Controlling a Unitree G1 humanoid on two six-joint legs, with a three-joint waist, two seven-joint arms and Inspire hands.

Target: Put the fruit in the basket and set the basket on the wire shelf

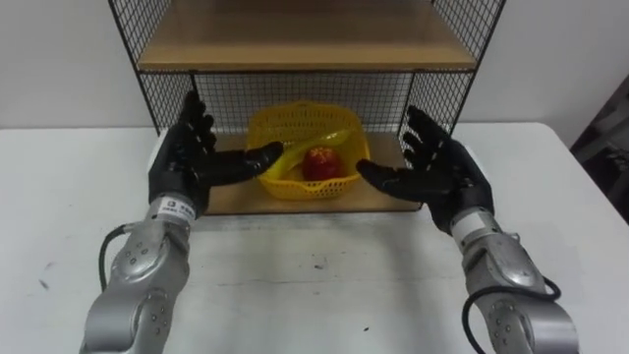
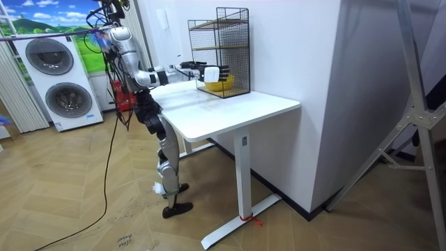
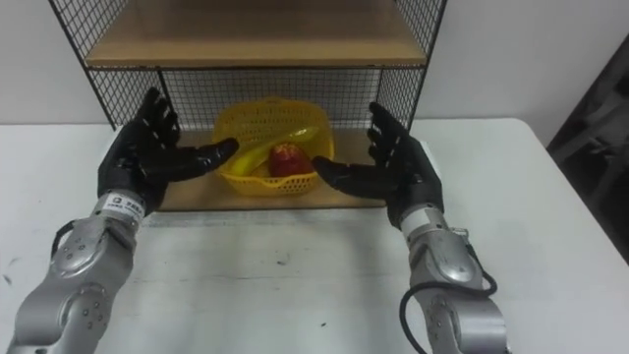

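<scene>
Hands are matte black with a white panel on the back, left hand (image 1: 185, 157) and right hand (image 1: 444, 177), with chunky segmented fingers. The forearms are rounded silver-grey shells with round recessed spots. There's a little white label with dark print at the left wrist. A thin black cable loops beside each forearm. Room view shows silver-grey shins.

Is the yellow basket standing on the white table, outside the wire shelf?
No, the basket stands on the bottom board inside the wire shelf, not on the table.
</scene>
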